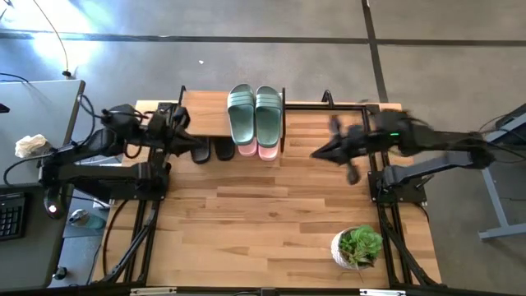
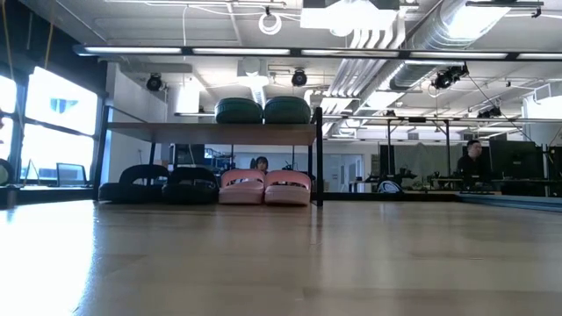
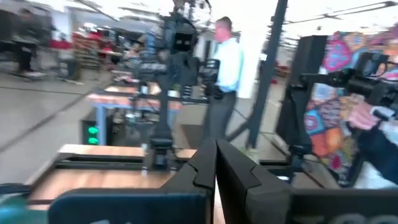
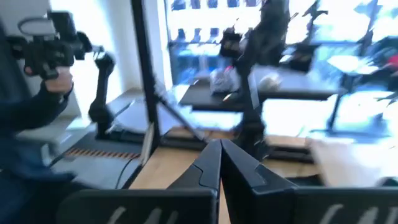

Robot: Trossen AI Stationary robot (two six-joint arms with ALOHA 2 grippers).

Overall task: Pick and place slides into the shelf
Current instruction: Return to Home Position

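A: Sitting where, the ribbed sage-green slides (image 1: 255,111)?
B: Atop the low wooden-plank shelf (image 1: 205,113) — pale pink pair (image 2: 264,187) and black pair (image 2: 167,184) beneath. Left hand (image 3: 215,149) and right hand (image 4: 219,148) flank it, both pressed together.

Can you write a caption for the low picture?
Green slides top the shelf; black slides and pink slides sit underneath.

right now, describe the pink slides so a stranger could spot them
Find the low shelf at the far edge of the table. Under its plank stand two pairs. The pink slides sit directly below the green pair on top, beside the black pair.
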